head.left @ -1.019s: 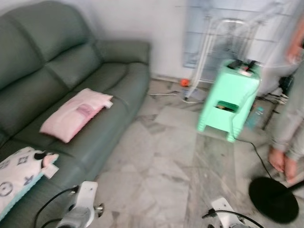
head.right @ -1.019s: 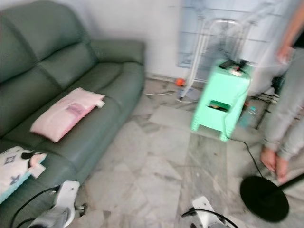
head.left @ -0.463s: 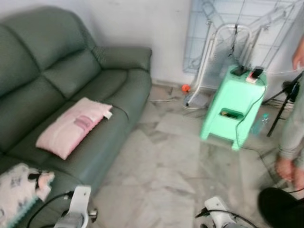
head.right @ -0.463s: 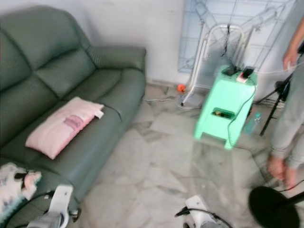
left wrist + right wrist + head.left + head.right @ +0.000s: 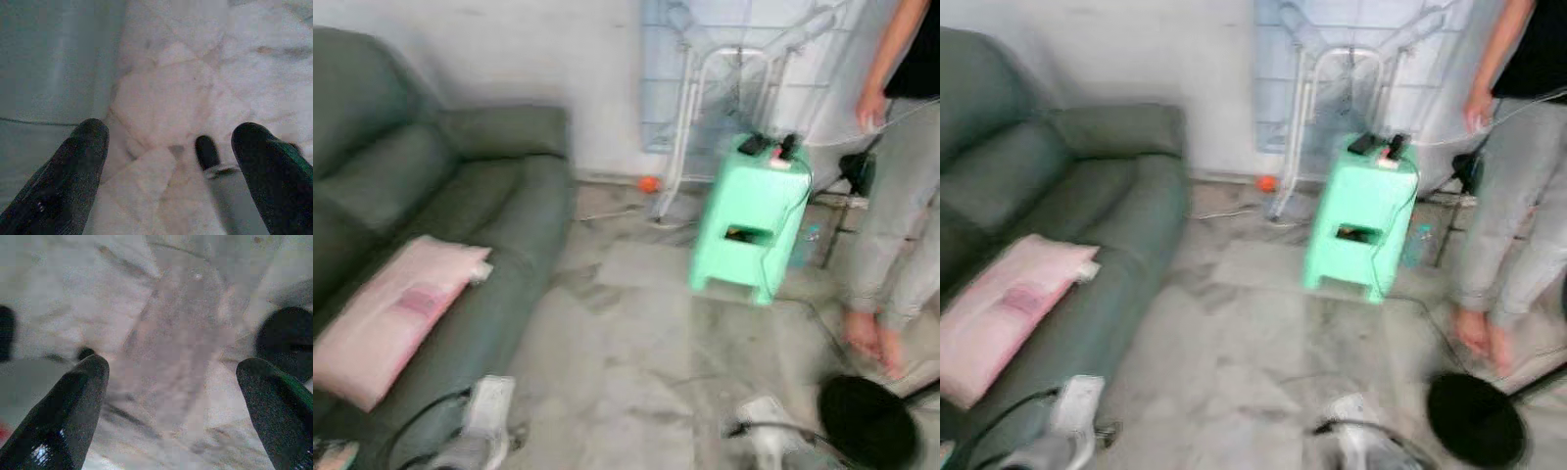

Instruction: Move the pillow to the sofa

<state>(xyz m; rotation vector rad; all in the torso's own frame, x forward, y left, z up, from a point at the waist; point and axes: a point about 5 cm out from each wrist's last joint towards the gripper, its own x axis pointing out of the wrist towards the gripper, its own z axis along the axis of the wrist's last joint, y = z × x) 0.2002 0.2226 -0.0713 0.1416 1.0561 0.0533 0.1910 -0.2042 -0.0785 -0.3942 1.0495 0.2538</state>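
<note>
— Where's the pillow [image 5: 391, 318]?
— Already lying on the sofa [image 5: 499, 196] seat.
— Your end effectors?
— Left end effector [image 5: 168, 161] and right end effector [image 5: 171, 401] hang released over the floor [image 5: 626, 352], carrying nothing.

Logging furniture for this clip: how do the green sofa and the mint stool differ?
The sofa is dark green, padded and low; the stool is pale mint, hard and upright. The sofa carries a pink pillow; the stool carries small dark devices on top, with a cable hanging down. Both stand on the marble floor near the wall.
</note>
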